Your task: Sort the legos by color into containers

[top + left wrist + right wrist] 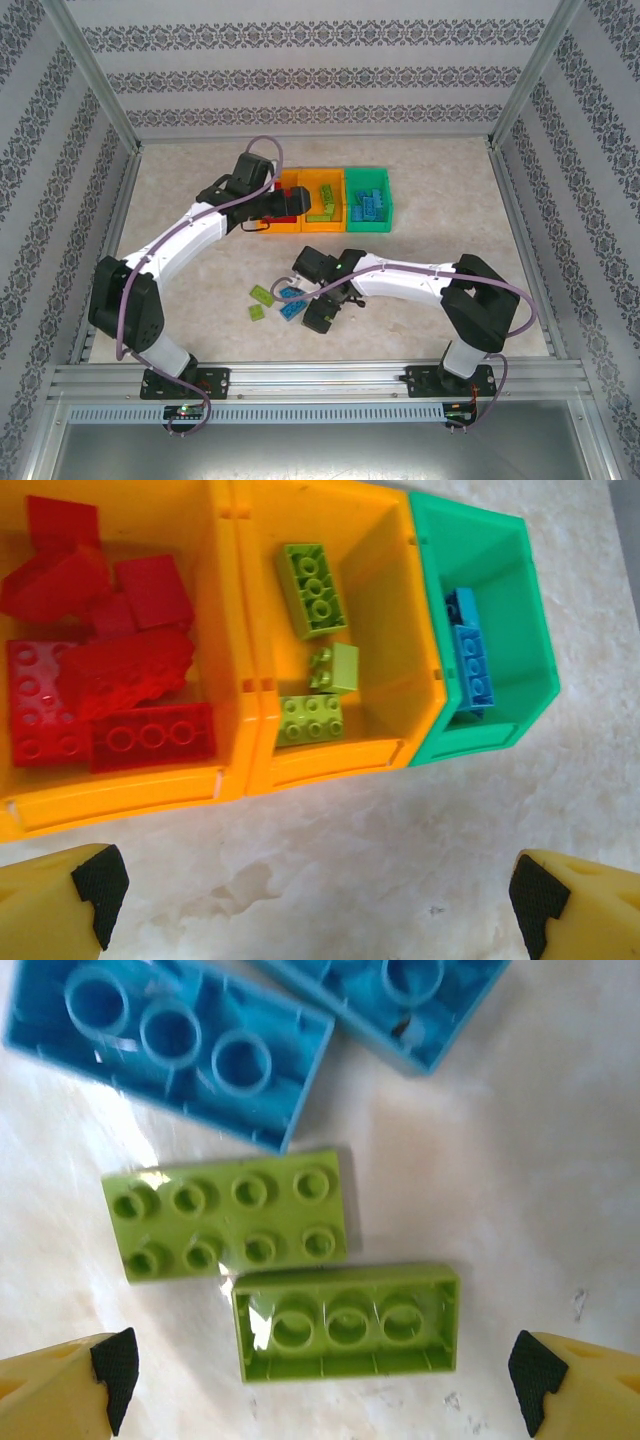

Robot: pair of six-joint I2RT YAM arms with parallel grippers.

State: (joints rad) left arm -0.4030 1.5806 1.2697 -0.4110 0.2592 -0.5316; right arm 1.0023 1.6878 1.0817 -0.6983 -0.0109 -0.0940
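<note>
The containers stand in a row at the back: a left orange bin [120, 790] with several red legos [150, 735], a middle orange bin [330, 760] with three lime green legos [312, 588], and a green bin [500, 640] holding blue legos [472, 665]. My left gripper [315, 905] [280, 212] is open over bare table at the near side of the bins. On the table lie loose bricks: two lime green ones farther left, two blue ones [175, 1045] upside down, a lime green one [225, 1222] studs up, and a lime green one [347, 1322] upside down. My right gripper [320, 1385] [320, 314] hangs open just above the last two, nothing between its fingers.
The loose green bricks [262, 294] and blue bricks [291, 300] cluster in the middle of the table [440, 220], left of the right arm. A metal frame [105, 110] and patterned walls enclose the table on three sides.
</note>
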